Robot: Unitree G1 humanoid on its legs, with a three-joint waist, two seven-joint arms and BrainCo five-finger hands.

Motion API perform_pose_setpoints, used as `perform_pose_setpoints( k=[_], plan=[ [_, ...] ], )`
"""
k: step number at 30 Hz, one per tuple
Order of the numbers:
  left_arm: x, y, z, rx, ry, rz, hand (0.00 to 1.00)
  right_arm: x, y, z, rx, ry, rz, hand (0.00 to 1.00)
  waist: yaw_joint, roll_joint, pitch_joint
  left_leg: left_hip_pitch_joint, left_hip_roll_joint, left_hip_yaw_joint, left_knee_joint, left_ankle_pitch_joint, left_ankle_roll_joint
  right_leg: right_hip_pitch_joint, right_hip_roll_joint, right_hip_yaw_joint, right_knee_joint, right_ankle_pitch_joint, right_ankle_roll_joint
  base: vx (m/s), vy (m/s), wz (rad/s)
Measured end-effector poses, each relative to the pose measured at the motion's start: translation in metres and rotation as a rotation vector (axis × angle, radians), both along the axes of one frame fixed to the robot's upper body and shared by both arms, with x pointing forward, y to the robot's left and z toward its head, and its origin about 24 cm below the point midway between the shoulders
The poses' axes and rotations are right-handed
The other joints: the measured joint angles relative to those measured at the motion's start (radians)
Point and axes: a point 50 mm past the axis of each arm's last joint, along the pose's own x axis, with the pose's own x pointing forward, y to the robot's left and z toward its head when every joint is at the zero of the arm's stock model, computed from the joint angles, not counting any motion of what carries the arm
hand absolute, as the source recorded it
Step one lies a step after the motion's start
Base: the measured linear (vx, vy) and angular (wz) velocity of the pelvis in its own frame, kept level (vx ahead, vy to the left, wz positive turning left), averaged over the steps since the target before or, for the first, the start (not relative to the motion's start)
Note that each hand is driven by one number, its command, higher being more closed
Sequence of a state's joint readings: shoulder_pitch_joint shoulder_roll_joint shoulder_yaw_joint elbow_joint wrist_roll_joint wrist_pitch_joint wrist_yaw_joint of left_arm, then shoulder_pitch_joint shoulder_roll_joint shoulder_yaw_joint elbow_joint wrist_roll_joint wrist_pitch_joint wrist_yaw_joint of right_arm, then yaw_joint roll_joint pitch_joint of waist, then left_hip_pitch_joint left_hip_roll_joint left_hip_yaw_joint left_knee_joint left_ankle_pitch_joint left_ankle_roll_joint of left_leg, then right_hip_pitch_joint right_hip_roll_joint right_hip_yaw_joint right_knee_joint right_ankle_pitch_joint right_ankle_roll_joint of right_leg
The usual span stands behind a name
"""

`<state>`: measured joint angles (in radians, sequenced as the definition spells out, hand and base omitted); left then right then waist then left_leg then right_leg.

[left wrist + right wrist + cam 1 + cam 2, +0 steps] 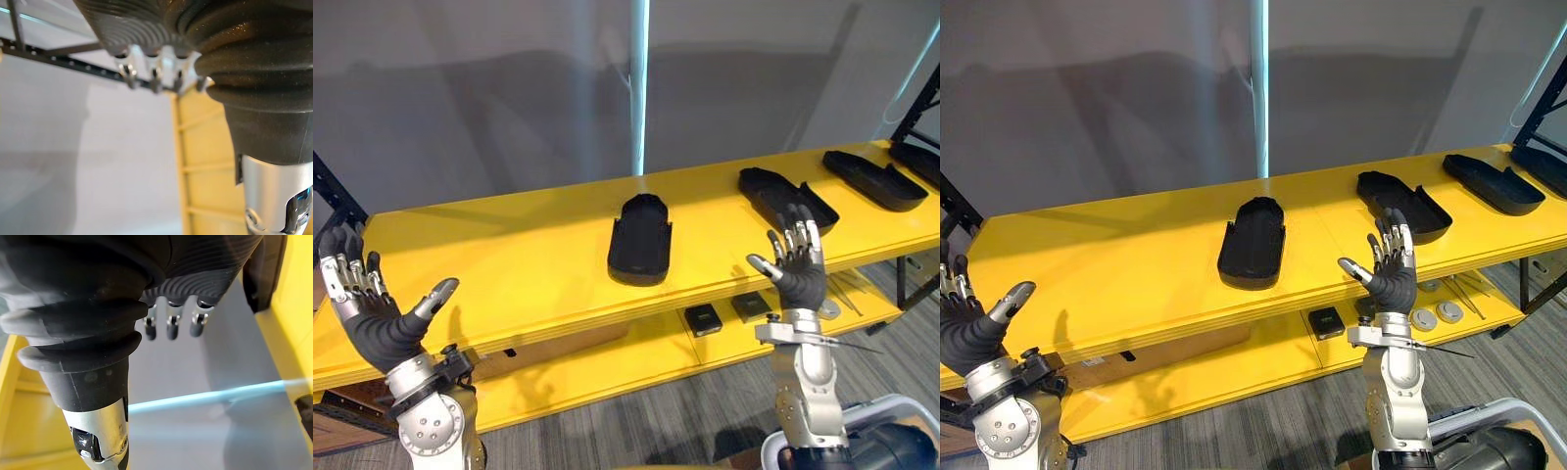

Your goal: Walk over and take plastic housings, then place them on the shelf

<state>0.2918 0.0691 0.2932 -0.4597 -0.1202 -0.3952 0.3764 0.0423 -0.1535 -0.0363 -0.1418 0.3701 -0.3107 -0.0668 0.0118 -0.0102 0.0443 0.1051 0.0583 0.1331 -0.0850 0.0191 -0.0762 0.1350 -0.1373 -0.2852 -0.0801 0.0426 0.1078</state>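
Left hand (374,313), lower left, and right hand (800,264), lower right: open, empty. Plastic housings (641,238) lie on the shelf (509,255), centre to upper right; those placements appear complete.

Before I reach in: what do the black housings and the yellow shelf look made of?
Black housings: likely moulded plastic, matt; thin raised walls round a hollow inside, little glare. Yellow shelf: painted or laminated board, smooth with a soft sheen; lines along its front edge hint at layered wood, not certain.
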Motion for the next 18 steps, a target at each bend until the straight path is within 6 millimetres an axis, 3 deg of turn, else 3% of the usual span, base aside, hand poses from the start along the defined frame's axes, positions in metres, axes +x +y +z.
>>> perform_pose_setpoints(
  k=[4,7,11,12,18],
  plan=[
    [0.0,0.0,0.0,-0.001,0.002,-0.003,0.0,0.0,0.0,-0.002,0.002,0.009,0.0,0.0,-0.001,-0.006,0.008,-0.001,0.0,-0.013,0.005,0.0,0.0,0.006,0.0,-0.008,0.0,0.002,0.001,0.0,0.0,0.07],
    [-0.001,0.0,-0.003,-0.037,-0.003,-0.024,0.0,-0.001,0.003,-0.004,0.011,0.008,0.015,0.0,0.003,-0.011,0.057,-0.003,0.0,-0.021,0.026,-0.001,-0.001,0.014,-0.001,-0.013,0.011,0.002,0.0,-0.02,-0.002,0.07],
    [-0.005,-0.002,-0.011,-0.122,-0.001,-0.067,0.0,0.001,0.024,-0.013,0.015,0.028,0.121,0.0,0.016,-0.007,0.097,-0.003,-0.003,-0.024,0.034,-0.004,0.003,0.006,-0.007,-0.01,0.021,-0.001,0.0,-0.07,0.007,-0.04],
    [-0.004,-0.004,-0.012,-0.129,0.0,-0.073,0.0,0.001,0.038,-0.014,0.015,0.032,0.188,1.0,0.025,-0.005,0.111,-0.004,-0.003,-0.021,0.044,-0.011,0.004,0.006,-0.008,-0.007,0.023,-0.003,0.0,-0.06,0.011,-0.12],
    [-0.007,-0.011,-0.011,-0.194,-0.025,-0.137,0.0,-0.007,0.116,-0.022,-0.049,0.059,0.533,1.0,0.047,-0.014,0.119,-0.038,-0.005,-0.018,0.045,-0.017,0.003,-0.031,-0.01,-0.001,0.022,-0.01,-0.002,-0.01,0.006,-0.02]
  ],
)
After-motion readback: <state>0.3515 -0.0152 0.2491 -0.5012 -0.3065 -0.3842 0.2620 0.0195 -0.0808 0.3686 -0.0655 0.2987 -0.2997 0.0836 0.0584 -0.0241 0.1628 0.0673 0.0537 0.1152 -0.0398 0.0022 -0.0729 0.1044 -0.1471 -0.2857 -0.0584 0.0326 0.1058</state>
